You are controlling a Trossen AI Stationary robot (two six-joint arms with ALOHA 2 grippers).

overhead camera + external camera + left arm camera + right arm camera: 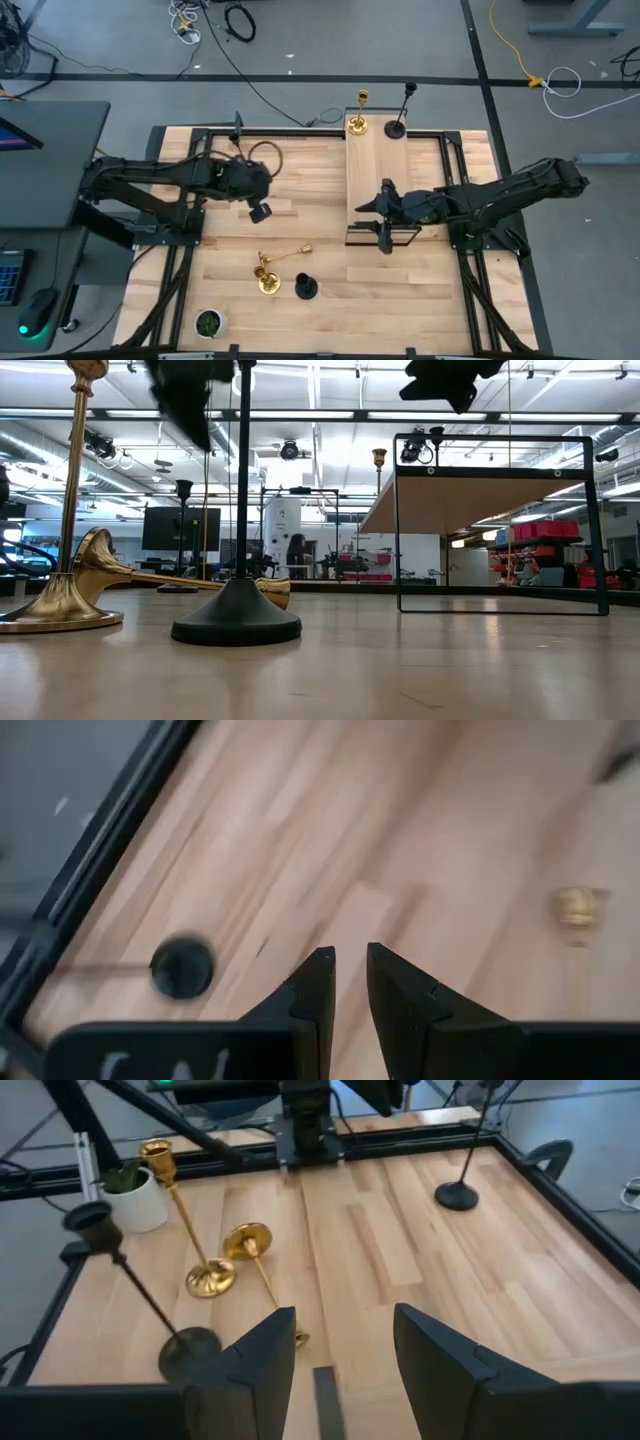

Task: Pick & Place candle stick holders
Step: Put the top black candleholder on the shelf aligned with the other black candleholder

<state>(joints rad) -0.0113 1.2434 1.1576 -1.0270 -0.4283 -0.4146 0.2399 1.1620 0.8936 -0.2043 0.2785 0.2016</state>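
A gold candlestick (357, 125) and a black candlestick (396, 128) stand on their bases at the far end of a raised wooden shelf (375, 180). Near the table's front, one gold candlestick (205, 1275) stands upright, another gold one (250, 1240) lies on its side, and a black one (190, 1345) stands beside them. One more black candlestick (237, 125) stands at the far left edge. My right gripper (340, 1340) is open and empty, by the shelf's near end. My left gripper (348, 960) hovers over the far left of the table, empty, its fingertips a narrow gap apart.
A small white pot with a green plant (209, 322) stands at the near left corner. The shelf's black frame legs (400, 530) stand on the table right of centre. Black rails (300, 131) border the table. Bare wood (300, 190) lies between the arms.
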